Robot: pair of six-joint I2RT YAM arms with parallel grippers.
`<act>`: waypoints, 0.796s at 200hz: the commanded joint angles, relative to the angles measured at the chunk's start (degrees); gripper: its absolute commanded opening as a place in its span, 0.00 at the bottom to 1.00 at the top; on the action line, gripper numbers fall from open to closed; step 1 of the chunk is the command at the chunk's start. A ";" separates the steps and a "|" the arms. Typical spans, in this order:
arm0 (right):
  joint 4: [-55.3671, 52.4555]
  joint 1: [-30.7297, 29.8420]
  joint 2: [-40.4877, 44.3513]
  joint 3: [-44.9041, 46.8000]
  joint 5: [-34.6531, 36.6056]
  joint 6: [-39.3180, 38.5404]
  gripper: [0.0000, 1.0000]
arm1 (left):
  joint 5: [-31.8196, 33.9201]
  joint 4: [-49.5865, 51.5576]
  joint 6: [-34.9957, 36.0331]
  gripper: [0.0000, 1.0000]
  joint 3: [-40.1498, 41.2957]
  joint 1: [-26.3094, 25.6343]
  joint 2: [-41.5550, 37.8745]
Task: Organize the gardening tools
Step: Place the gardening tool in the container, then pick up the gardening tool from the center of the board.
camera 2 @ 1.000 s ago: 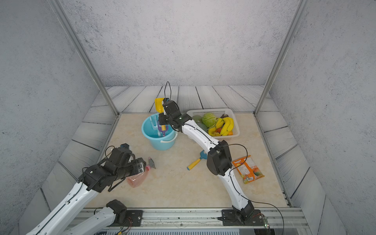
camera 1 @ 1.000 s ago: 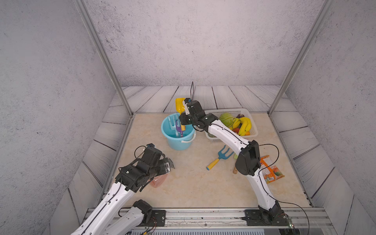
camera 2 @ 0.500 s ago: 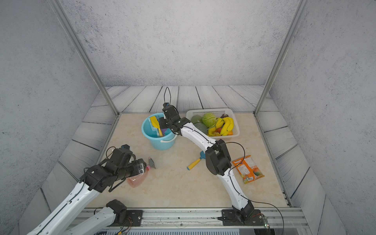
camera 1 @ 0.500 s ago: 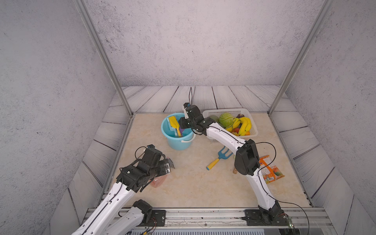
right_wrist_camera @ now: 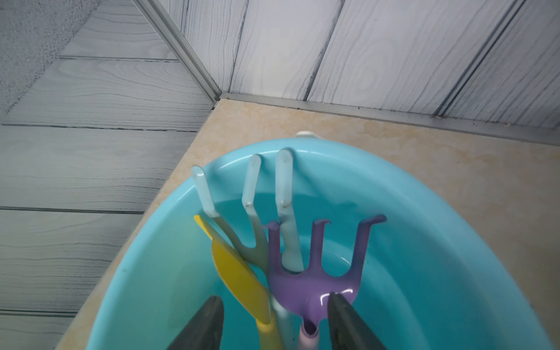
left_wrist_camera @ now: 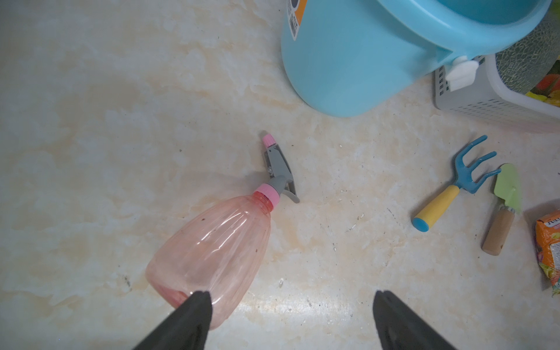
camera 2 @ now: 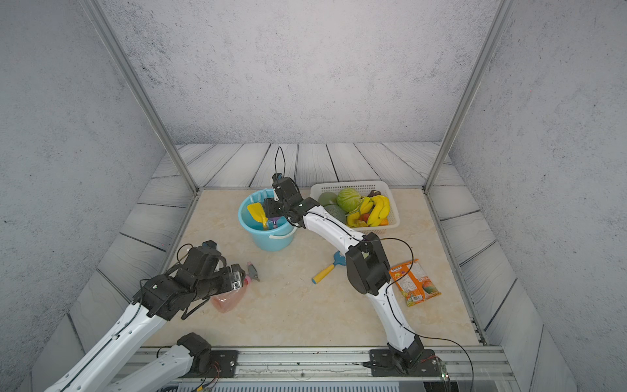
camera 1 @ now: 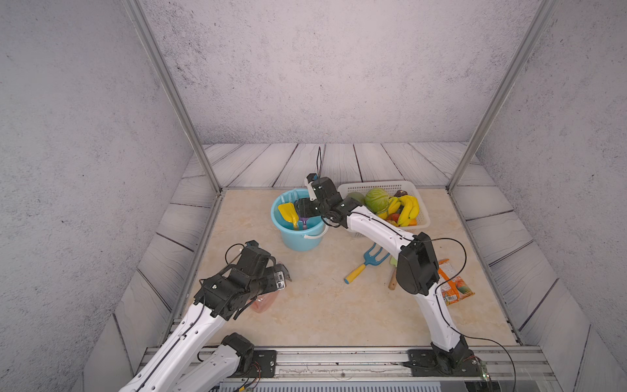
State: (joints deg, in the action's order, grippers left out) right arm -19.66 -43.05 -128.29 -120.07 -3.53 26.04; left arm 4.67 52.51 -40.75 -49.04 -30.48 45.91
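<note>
Spray bottle: a pink translucent plastic spray bottle (left_wrist_camera: 212, 251) with a grey trigger head and a pink nozzle was seen lying on its side on the beige marbled bench (left_wrist_camera: 91, 121).
Left gripper: the left gripper (left_wrist_camera: 292, 294) was held over the bottle's base, jaws spread wide, with nothing gripped.
Bucket: a light-blue plastic bucket (right_wrist_camera: 394, 212) was seen at the back of the bench.
Tools inside: a yellow plastic shovel (right_wrist_camera: 239, 281), a pale-blue three-pronged fork (right_wrist_camera: 285, 181) and a purple three-pronged fork (right_wrist_camera: 309, 285) were propped heads-up.
Right gripper: the right gripper (right_wrist_camera: 274, 297) was poised over the bucket, jaws parted around the handles, nothing clamped.
Loose tools: a blue three-pronged fork with a yellow handle (left_wrist_camera: 448, 195) and a green trowel with a wooden handle (left_wrist_camera: 507, 189) were seen side by side on the bench.
</note>
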 commanded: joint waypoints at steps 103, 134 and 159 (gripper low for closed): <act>-6.32 2.10 30.09 25.24 1.72 0.08 0.73 | -8.34 -6.35 5.59 0.88 -2.03 0.18 3.54; -6.85 4.38 40.33 39.38 3.01 2.25 0.73 | -9.25 -9.90 5.04 0.85 -2.44 -3.63 7.10; -8.44 5.95 49.23 50.24 5.22 4.06 0.72 | -6.40 -14.42 4.24 0.85 -3.61 -10.86 11.75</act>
State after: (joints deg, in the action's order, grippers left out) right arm -25.52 -38.28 -88.23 -76.75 -1.50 27.64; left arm -2.96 43.44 -36.38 -50.33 -36.14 54.41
